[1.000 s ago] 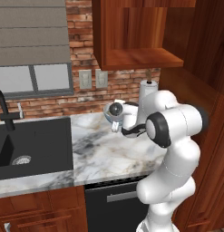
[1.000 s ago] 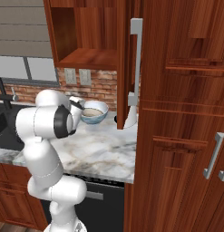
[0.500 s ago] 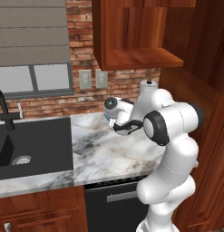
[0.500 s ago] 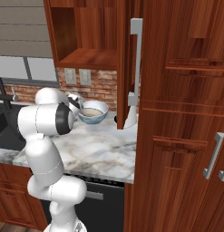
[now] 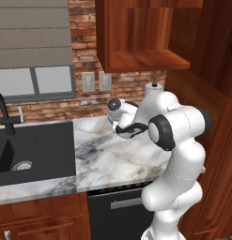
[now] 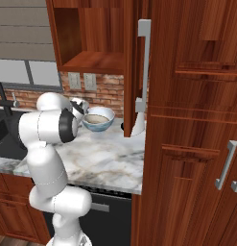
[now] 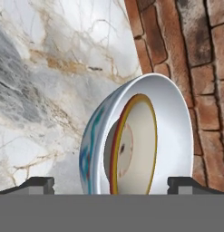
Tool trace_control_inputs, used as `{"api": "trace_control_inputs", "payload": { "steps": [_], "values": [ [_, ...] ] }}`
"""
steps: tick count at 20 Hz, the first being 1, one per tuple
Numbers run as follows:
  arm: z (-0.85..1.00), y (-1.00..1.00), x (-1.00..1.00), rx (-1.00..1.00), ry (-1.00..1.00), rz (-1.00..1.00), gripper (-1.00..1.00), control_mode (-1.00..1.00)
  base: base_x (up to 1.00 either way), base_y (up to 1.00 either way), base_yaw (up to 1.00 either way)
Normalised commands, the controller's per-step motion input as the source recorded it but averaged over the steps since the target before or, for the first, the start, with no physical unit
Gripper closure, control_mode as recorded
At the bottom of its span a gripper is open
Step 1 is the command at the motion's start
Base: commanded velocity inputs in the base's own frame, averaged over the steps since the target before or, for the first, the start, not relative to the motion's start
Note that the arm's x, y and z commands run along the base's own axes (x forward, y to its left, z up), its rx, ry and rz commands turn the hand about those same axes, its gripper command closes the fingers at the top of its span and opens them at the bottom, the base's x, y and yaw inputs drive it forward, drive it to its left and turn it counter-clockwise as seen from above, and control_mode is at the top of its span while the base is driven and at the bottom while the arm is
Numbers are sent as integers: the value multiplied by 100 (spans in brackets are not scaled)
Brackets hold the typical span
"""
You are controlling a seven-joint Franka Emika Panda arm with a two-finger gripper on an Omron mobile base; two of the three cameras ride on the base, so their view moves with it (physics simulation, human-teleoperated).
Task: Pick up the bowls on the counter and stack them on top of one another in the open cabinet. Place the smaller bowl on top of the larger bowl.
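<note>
Where the counter meets the brick wall, the two bowls sit nested: the tan bowl inside the blue-patterned bowl. The gripper stands released, one fingertip on either side of the bowls, apart from them. Its lower half is cut off. The arm hides the bowls from the left. The cabinet shelf is above.

Small bowl nested in big bowl, on table near brick wall. Cabinet above. Sink at table's left. Claw straddling bowls, fingers wide apart.
</note>
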Motion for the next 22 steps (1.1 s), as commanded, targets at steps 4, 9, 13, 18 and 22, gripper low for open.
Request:
{"api": "trace_control_inputs", "payload": {
  "steps": [4, 9, 13, 18, 22],
  "values": [
    [-4, 0, 0, 0, 0, 0, -100, -100, 0, 0, 0],
    [-8, 0, 0, 0, 0, 0, -100, -100, 0, 0, 0],
    [-12, 0, 0, 0, 0, 0, -100, -100, 0, 0, 0],
    [-14, 0, 0, 0, 0, 0, -100, -100, 0, 0, 0],
    [-17, 0, 0, 0, 1, 0, -100, -100, 0, 0, 0]
  ]
}}
